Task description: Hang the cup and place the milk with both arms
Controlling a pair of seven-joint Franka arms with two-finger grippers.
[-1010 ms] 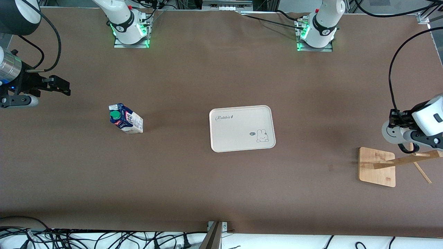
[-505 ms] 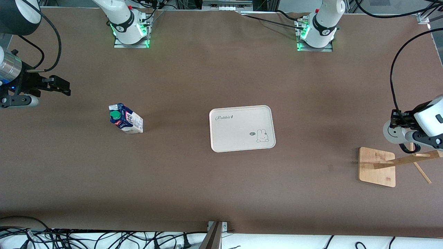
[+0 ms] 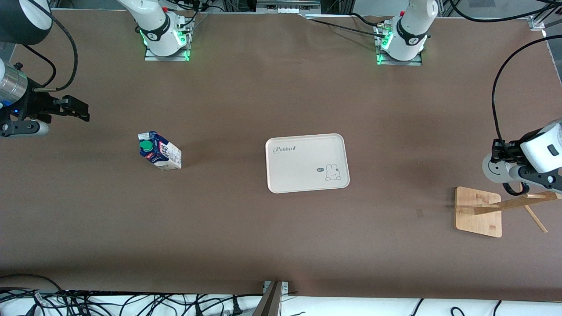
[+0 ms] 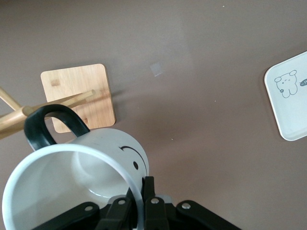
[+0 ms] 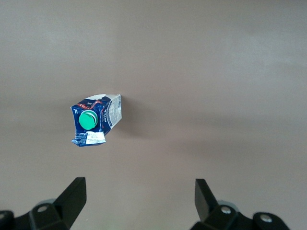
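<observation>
Lower right of your front view: the wooden rack (image 3: pixel 479 212), with your left gripper (image 3: pixel 505 154) above it, clamped on the cup (image 3: pixel 496 168). Mid-frame sits the tray (image 3: pixel 307 163); the milk (image 3: pixel 159 150) stands centre-left. Upper left, your right gripper (image 3: pixel 77 109) waits, fingers apart.

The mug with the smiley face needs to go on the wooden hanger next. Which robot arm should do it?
The left arm. The left gripper already has its jaws pinched on the mug rim, right over the wooden hanger. The right gripper waits open, up in the air above the milk.
</observation>
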